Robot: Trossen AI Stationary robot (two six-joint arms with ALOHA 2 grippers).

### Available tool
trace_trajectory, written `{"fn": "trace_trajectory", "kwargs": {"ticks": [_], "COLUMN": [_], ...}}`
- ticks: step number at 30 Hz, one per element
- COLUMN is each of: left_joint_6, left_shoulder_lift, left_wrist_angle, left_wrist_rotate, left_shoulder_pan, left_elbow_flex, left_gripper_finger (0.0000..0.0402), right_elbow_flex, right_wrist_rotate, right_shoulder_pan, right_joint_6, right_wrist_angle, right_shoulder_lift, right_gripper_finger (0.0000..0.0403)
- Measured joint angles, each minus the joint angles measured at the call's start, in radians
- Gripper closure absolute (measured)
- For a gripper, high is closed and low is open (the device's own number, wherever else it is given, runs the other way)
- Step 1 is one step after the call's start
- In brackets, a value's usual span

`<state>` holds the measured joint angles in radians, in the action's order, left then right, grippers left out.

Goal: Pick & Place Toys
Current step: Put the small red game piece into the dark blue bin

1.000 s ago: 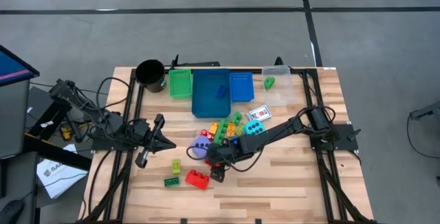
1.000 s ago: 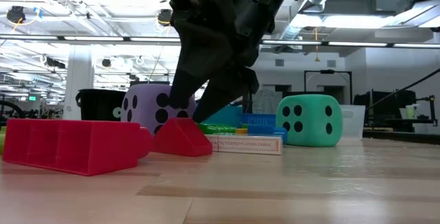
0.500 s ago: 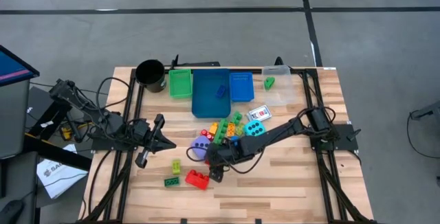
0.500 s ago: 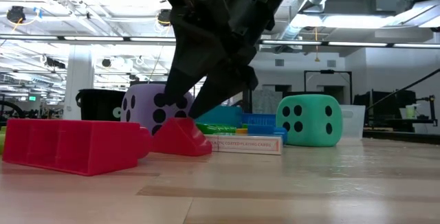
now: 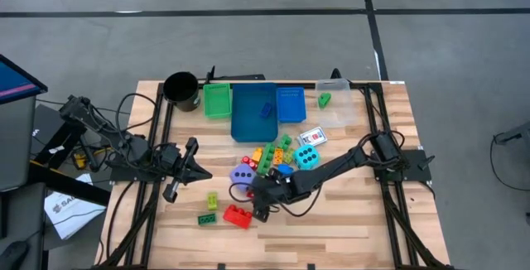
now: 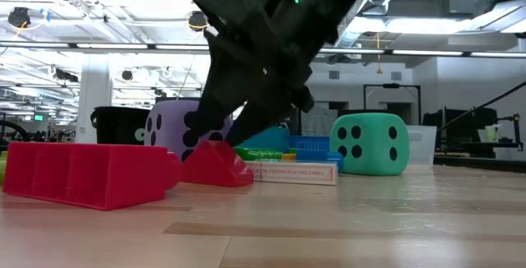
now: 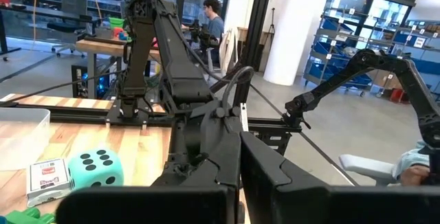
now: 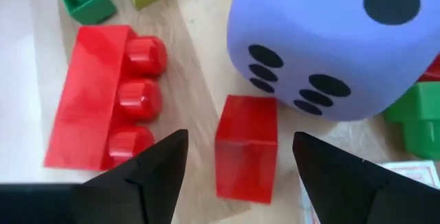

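Red wedge brick (image 8: 246, 146) lies just beside the purple die (image 8: 330, 38) – we hold the right gripper (image 8: 237, 159) open astride it and should drop straight, square to its sides, clear of the die – left gripper (image 5: 171, 189) waits clenched, well apart.

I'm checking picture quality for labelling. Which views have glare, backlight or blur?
Low view: bright ceiling lights behind leave the right gripper a dark silhouette. Right wrist view: the purple dice and small red brick are sharp, the near fingers soft. High view: even light, no glare.
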<state>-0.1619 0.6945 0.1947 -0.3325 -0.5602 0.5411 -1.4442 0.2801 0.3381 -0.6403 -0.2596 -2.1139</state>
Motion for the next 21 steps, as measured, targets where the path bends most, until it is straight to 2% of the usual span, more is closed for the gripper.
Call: {"fn": "trace_trajectory", "kwargs": {"ticks": [5,21], "left_joint_6": [0.005,0.007], "left_shoulder_lift": [0.0,0.0], "left_wrist_angle": [0.0,0.001], "left_wrist_rotate": [0.0,0.0], "left_shoulder_pan": [0.0,0.0], "left_elbow_flex": [0.0,0.0], "left_gripper_finger": [0.0401,0.0401], "right_elbow_flex": [0.039,0.091], "right_wrist_rotate": [0.033,0.041], "right_shoulder_pan": [0.01,0.009], "right_joint_6": [-0.006,-0.014], "right_wrist_angle": [0.052,0.087], "right_shoulder_lift": [0.0,0.0], "right_gripper_finger": [0.0143,0.0148]}}
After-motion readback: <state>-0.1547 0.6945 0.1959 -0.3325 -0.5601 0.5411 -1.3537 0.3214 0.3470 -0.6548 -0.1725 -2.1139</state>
